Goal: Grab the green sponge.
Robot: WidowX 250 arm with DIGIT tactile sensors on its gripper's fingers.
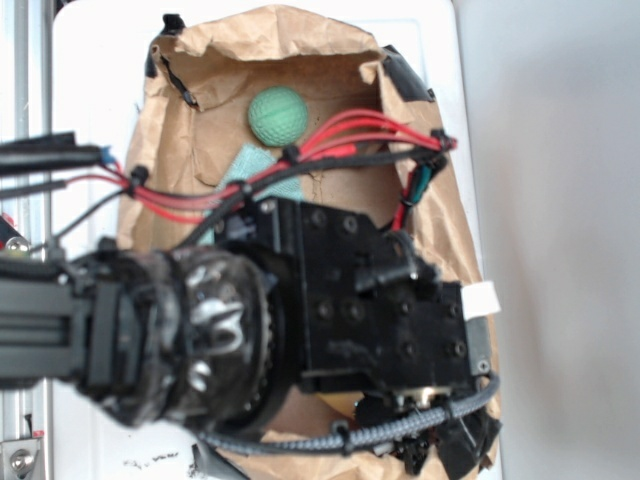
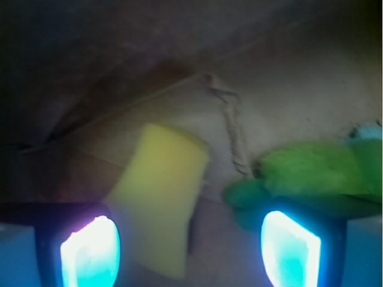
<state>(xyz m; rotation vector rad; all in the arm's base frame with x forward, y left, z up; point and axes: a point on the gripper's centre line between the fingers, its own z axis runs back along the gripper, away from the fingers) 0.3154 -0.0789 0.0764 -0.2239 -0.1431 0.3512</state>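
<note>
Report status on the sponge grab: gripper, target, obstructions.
Gripper open, nothing held. Sponge, yellow foam, lies between the fingers, nearer the left one. Green plush toy crowds the right finger. Green ball sits apart.

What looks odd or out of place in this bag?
The green sponge is really yellow foam, lying tilted between the open gripper fingers. The paper bag has a torn, crumpled rim, and the plush toy crowds the right finger.
</note>
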